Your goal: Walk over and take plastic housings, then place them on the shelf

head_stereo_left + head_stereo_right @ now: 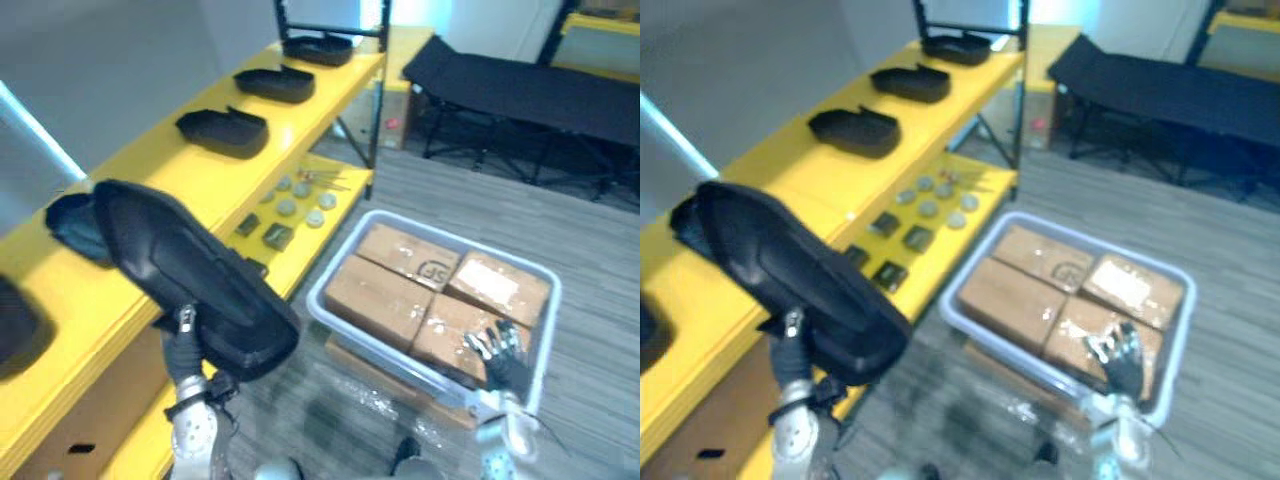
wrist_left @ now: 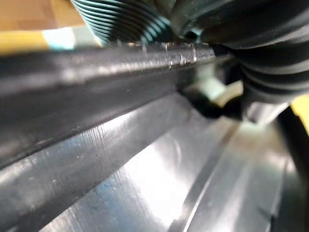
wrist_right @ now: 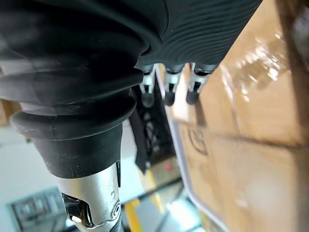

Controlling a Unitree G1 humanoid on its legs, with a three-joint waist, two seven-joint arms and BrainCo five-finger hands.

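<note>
- Currently held: housing, lower left of frame; left hand clamped on its lower edge, thumb on the near face.
- Advice: level it, then lower onto bare shelf, clear of the other housings.
- Right hand: fingers apart, idle over boxes, lower right.

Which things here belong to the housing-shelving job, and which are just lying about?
Job:
- black housing at the left hand
- yellow shelf
- shelved housings

Lying about:
- grey bin of cardboard boxes, with the right hand open above them
- small parts on the lower shelf
- black cot behind
</note>
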